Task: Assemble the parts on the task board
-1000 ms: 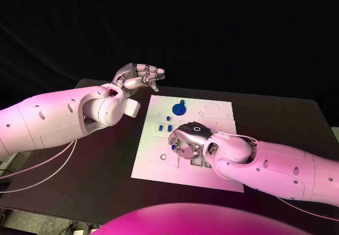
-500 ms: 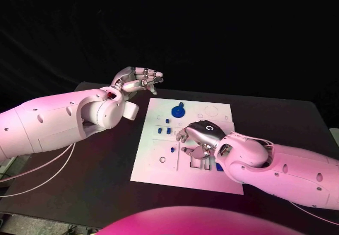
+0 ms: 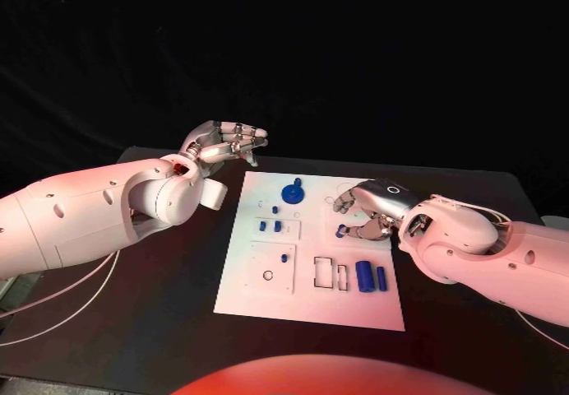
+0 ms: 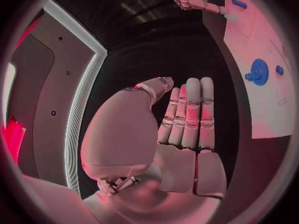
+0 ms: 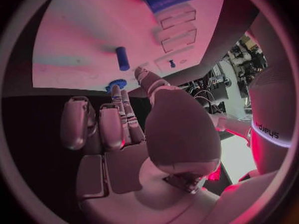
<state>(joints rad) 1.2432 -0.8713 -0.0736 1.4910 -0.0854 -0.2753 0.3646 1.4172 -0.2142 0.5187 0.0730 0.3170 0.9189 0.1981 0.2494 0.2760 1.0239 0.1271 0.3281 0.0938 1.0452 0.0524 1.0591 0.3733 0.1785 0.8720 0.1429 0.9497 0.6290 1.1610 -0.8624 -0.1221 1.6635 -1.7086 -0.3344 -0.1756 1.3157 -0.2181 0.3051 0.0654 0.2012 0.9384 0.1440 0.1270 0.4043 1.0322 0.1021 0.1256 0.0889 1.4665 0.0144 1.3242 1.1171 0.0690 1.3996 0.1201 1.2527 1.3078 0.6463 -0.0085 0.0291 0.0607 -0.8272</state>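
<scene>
A: Hands?
B: My left hand (image 3: 225,140) is up off the table (image 3: 154,280), past the board's (image 3: 311,309) far left corner. Fingers are loosely bent, nothing in them. My right hand (image 3: 367,210) hangs over the board's right side with fingers spread and bent down, palm empty.

A: Parts?
B: All on the board. The gear (image 3: 293,192) is at the far end, four small pegs (image 3: 270,225) are left of centre, and two cylinders (image 3: 372,277) are near the front right. One peg (image 3: 341,230) sits just under my right fingertips. Can't tell if they touch it.

A: Risks?
B: My guess is that if the right fingers come down off-centre they'll knock that peg over or roll it toward the slots. It's small and would probably slip out of a shallow pinch. The right forearm sits to the right of the cylinders, so a low sweep could nudge them.

A: View differences?
B: The right wrist view shows the empty palm and the peg (image 5: 122,58) ahead of the fingers (image 5: 124,112), which the head view shows at the fingertips. The left wrist view shows my left fingers (image 4: 190,109) straight, side by side and bare, with the gear (image 4: 258,72) well off. The head view gives the whole layout.
</scene>
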